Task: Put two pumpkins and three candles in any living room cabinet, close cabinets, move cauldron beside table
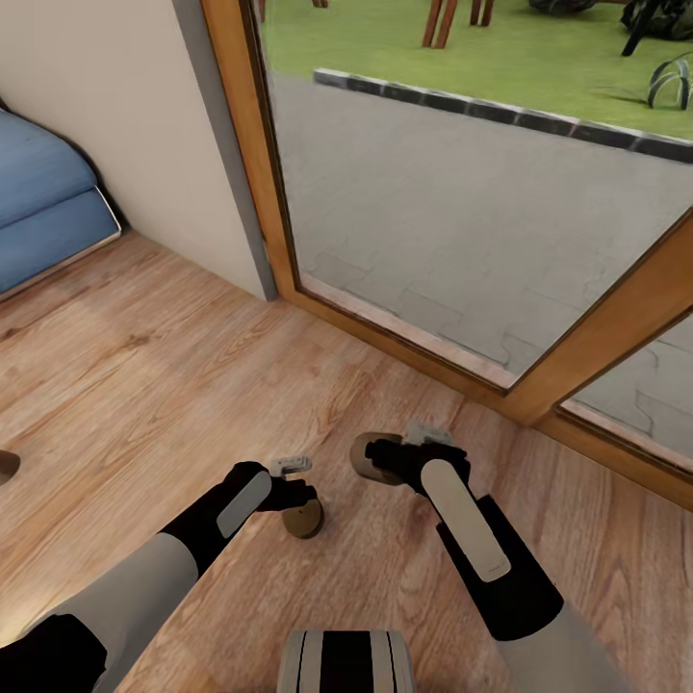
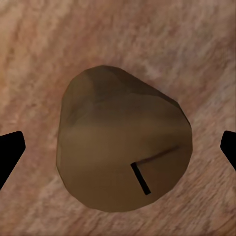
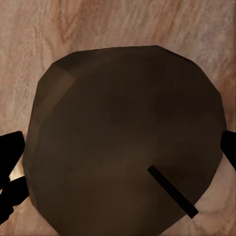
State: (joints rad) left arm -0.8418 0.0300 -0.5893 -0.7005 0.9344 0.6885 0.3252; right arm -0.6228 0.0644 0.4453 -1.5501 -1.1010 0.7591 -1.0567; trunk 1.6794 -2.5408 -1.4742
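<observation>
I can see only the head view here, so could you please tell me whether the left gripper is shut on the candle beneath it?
Observer: No. In the left wrist view the left gripper is open: wood floor shows between its fingertips and the candle.
Operator: Thank you. And the right one, please?
Observer: In the right wrist view the second candle spans the whole gap of the right gripper, its edges reaching both fingertips. I cannot tell whether it is gripped.
</observation>
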